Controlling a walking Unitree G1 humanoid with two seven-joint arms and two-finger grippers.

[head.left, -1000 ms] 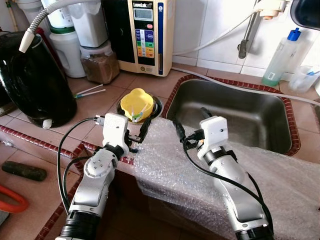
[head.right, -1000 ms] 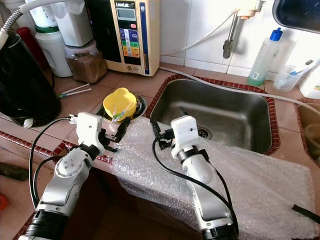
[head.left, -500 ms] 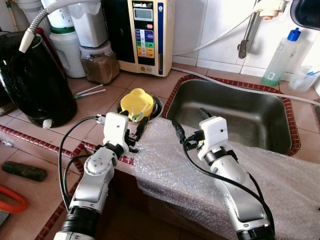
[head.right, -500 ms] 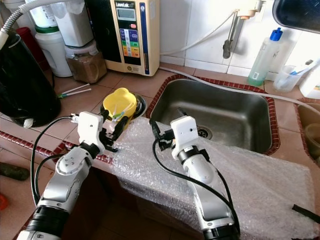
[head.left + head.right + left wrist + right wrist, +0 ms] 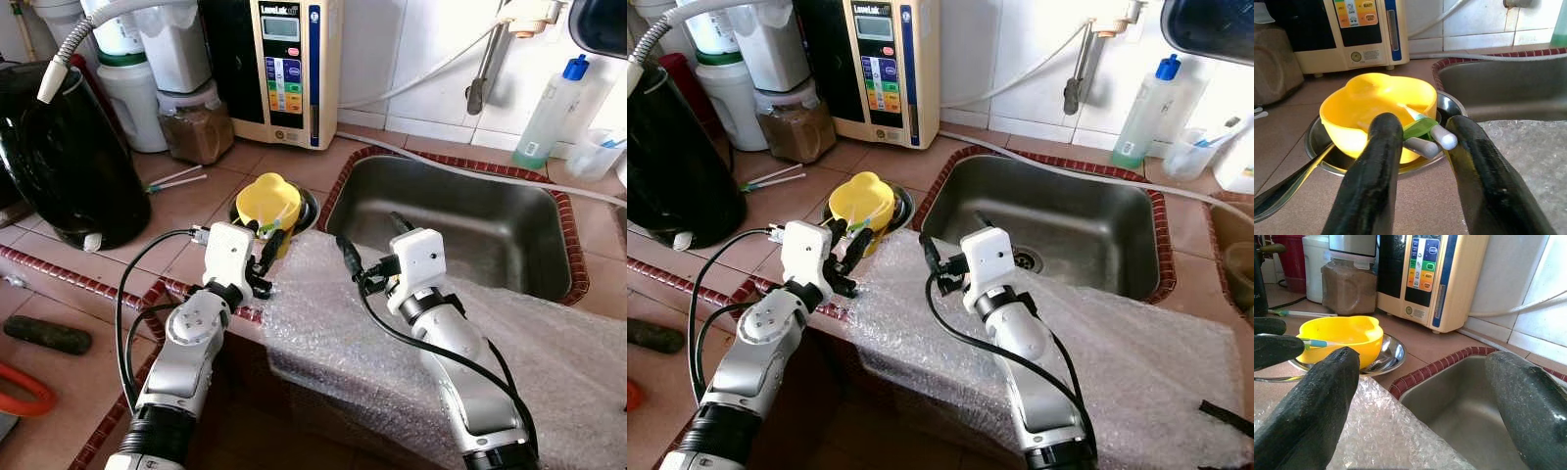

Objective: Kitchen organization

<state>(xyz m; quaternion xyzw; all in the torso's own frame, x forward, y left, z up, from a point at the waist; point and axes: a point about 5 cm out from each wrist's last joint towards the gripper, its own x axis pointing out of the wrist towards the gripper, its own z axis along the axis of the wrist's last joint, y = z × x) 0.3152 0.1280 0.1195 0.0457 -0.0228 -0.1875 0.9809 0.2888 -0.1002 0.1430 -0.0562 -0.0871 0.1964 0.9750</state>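
The left gripper (image 5: 1422, 147) stood open around the white-and-green handles (image 5: 1427, 136) sticking out of the yellow bowl (image 5: 269, 201) on its metal plate (image 5: 1449, 104) beside the sink (image 5: 460, 220), while the right gripper (image 5: 1425, 396), open and empty, hovered over the bubble wrap (image 5: 343, 323).

Both arms of the robot are made of silver metal segments with rounded joints, and each one ends near the shoulder side in a black ribbed ring. On each wrist sits a white box-shaped housing, and thin black cables run from it in loops along the arm. The left gripper (image 5: 267, 247) and the right gripper (image 5: 950, 250) each have two long black fingers (image 5: 1370, 181) with a rough, slightly grainy surface and rounded tips, thick like padded rubber.
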